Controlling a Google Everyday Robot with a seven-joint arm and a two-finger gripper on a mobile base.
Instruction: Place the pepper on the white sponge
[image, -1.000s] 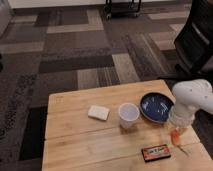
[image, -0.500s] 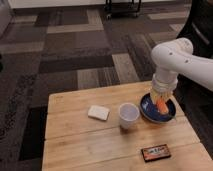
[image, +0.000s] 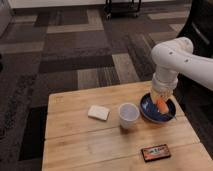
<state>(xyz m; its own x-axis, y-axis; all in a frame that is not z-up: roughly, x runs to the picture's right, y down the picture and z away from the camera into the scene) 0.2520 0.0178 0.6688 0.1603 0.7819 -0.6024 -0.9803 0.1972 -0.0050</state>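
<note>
My gripper (image: 161, 98) hangs from the white arm at the table's right side, over the dark blue plate (image: 150, 114). It is shut on the orange-red pepper (image: 162, 106), which points down high above the plate. The white sponge (image: 98, 112) lies flat on the wooden table left of centre, well to the left of the gripper. The white plastic cup (image: 128, 115) stands between the sponge and the plate.
A flat dark box with a label (image: 155, 152) lies near the table's front right edge. The wooden table (image: 75, 145) stands on patterned carpet. A dark cart (image: 122, 7) is far behind, and a dark chair (image: 200, 30) is at the right.
The arm has lifted the pepper from the front right beside the dark box and carried it back over the blue plate. Sponge, cup and box have not moved.
</note>
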